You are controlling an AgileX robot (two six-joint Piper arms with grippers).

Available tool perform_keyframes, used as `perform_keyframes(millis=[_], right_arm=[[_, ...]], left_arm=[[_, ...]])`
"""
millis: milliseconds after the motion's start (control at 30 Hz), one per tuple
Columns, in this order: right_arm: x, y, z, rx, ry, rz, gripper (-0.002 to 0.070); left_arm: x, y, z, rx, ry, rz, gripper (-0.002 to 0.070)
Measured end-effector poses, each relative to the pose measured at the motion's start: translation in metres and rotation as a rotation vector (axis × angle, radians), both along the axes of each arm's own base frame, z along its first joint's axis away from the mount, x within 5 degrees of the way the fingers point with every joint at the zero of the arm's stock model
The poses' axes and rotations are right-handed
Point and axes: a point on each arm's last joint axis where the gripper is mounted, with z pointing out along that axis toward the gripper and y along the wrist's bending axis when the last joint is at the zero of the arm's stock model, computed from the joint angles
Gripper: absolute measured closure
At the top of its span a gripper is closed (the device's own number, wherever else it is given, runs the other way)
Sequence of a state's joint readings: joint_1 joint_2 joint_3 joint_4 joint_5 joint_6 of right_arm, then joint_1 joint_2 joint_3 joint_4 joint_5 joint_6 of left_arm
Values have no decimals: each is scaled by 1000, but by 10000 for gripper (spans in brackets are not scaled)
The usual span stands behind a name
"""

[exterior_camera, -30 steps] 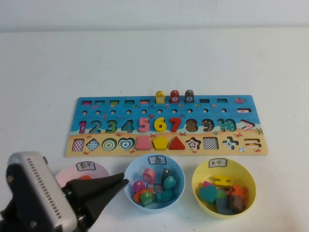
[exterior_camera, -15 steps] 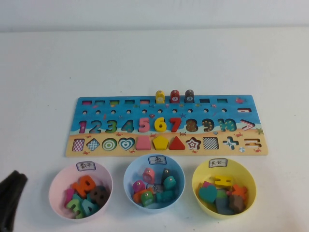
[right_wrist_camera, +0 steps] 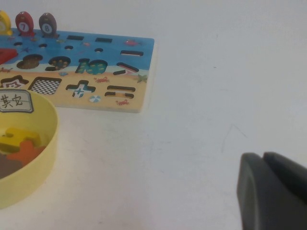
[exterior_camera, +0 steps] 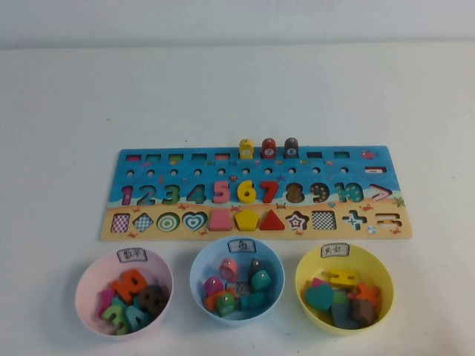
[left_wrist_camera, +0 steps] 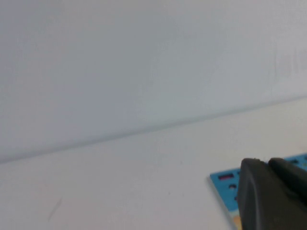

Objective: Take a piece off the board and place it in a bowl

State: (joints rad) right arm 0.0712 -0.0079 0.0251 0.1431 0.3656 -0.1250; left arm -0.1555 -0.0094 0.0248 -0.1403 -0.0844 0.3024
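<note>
Teal heart piece [exterior_camera: 320,297] lies flat inside yellow bowl [exterior_camera: 380,277]; blue board [exterior_camera: 252,191] sits flat just behind the bowl, heart slot vacant.

My left tool [left_wrist_camera: 273,199] and right tool [right_wrist_camera: 271,191] both hang over the bench.

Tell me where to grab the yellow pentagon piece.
Come from straight above and pinch the yellow pentagon across its width: it lies flat in its slot on the board, so probably only its raised sides offer purchase. The left claw is off the board's left end, the right claw off its right end.
</note>
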Motion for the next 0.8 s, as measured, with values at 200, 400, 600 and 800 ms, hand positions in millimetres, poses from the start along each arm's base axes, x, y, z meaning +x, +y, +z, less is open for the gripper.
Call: perform_keyframes(millis=[200,400,600,800], right_arm=[[0,0,0,0,2,0,694],[0,0,0,0,2,0,694],[0,0,0,0,2,0,694],[0,0,0,0,2,0,694]], left_arm=[[1,1,-16,27,179,32,676],[0,1,-29,30,318,35,676],[-3,0,-40,51,445,24,676],[-3,0,-41,54,451,24,676]])
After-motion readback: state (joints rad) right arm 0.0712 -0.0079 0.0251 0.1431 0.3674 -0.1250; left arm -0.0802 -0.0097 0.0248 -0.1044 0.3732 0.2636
